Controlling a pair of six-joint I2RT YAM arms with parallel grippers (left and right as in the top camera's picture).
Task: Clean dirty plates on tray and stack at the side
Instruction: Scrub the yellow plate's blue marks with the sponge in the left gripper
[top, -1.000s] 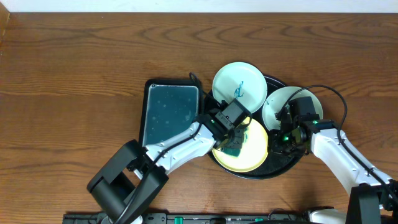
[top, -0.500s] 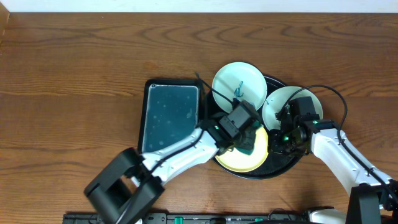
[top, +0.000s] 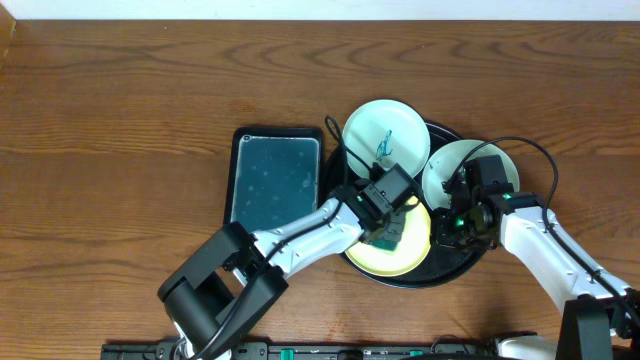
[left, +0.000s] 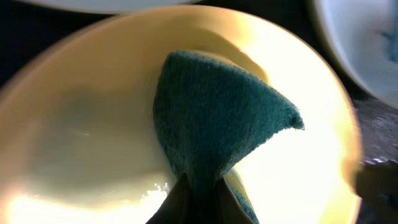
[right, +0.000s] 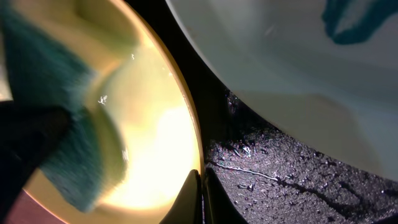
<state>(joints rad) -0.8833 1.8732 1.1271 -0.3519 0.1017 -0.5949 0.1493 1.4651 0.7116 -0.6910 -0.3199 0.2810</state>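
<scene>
L fingers (top: 386, 222) were clamped tight on the teal sponge (left: 217, 118), pinching it at 1 end so it folded into a cone. Its broad end was pressed down onto the yellow plate (top: 372, 258). In the overhead view the sponge sat near that plate's middle, w/ the L arm reaching in from the lower left across the tray's edge. The yellow plate lay at the front of the black tray (top: 445, 270), inside the rim, and its face looked pale and glossy in the L wrist view.

R fingers (right: 199, 198) were drawn fully together, tips right at the yellow plate's rim on its right side. Whether the rim was nipped between them, couldn't tell. The grainy black tray floor showed just beside them.

3 plates in all. The mint plate (top: 372, 128) sat at the tray's back-left, hanging partly out over the rim, w/ a teal scribble (top: 385, 148) near its middle. The white plate (top: 446, 165) sat at the back-right, partly hidden under the R arm, its edge also out past the rim. Both lay close to the yellow plate.

The rectangular teal tray (top: 275, 180) lay on the wooden surface (top: 120, 120) just left of the black tray.
</scene>
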